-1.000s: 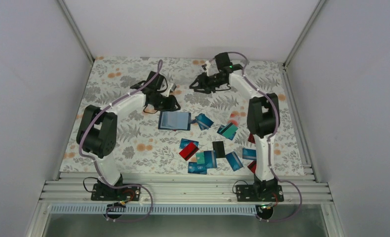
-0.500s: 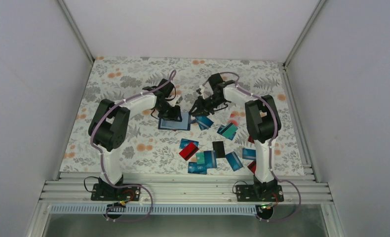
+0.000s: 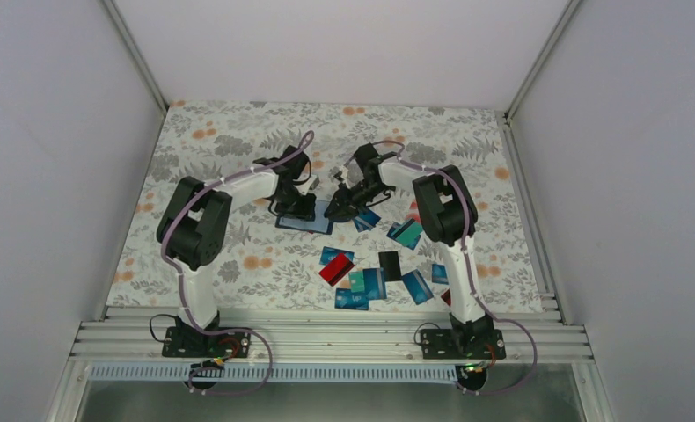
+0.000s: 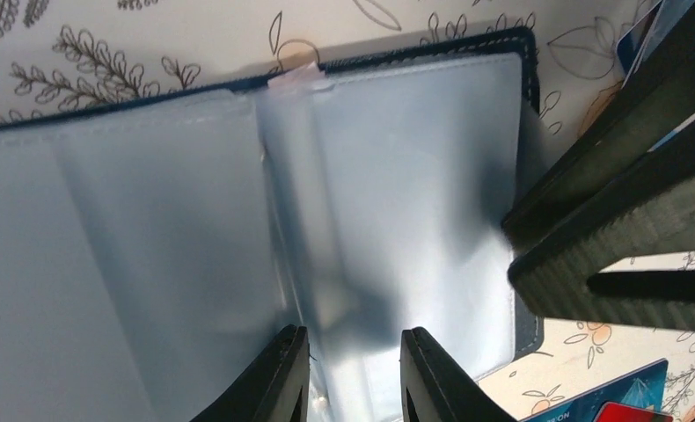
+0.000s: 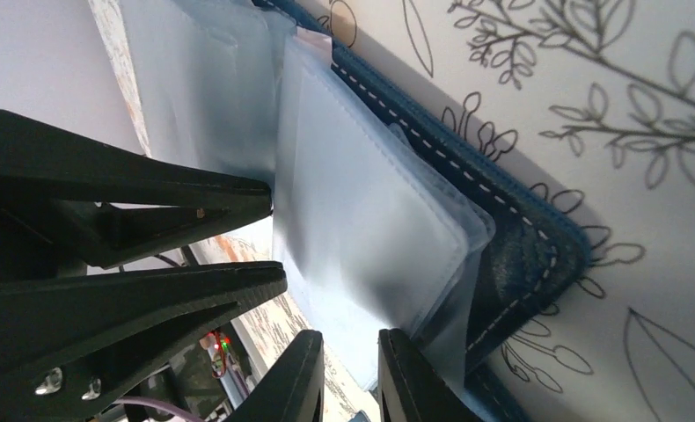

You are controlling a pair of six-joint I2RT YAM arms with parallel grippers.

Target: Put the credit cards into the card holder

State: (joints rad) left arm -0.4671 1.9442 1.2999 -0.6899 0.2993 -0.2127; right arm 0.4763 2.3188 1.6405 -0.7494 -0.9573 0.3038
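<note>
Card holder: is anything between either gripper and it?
Nothing visible. The left gripper sits right at the open card holder, over its clear sleeves; the right gripper is at the sleeves' outer edge.

My arms [image 3: 238, 183] are white with bulky black joints. Lilac cables [image 3: 270, 359] run along them. My fingers [image 4: 278, 378] are black and tapered.
</note>
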